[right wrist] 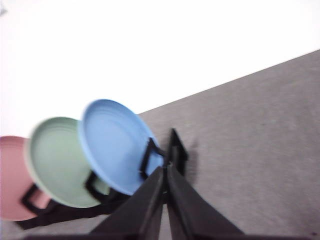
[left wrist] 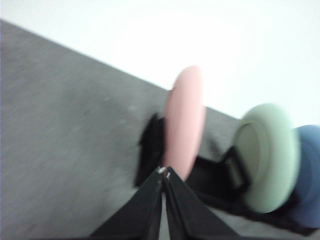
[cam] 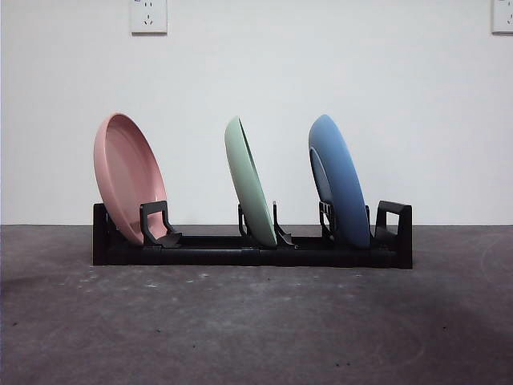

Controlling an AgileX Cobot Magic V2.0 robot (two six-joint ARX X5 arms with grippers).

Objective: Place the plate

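Three plates stand on edge in a black rack [cam: 240, 255]: a pink plate [cam: 127, 176] at the left end, a green plate [cam: 249, 183] in the middle, a blue plate [cam: 340, 180] at the right end. Neither arm shows in the front view. My left gripper [left wrist: 164, 173] is shut and holds nothing; it hangs back from the rack's pink end, with the pink plate [left wrist: 184, 122] and green plate [left wrist: 265, 157] beyond its tips. My right gripper [right wrist: 164, 171] is shut and empty, off the rack's blue end, facing the blue plate [right wrist: 117, 145].
The rack stands on a dark grey tabletop [cam: 256, 329] in front of a white wall [cam: 256, 72] with two sockets. Both wrist views are blurred.
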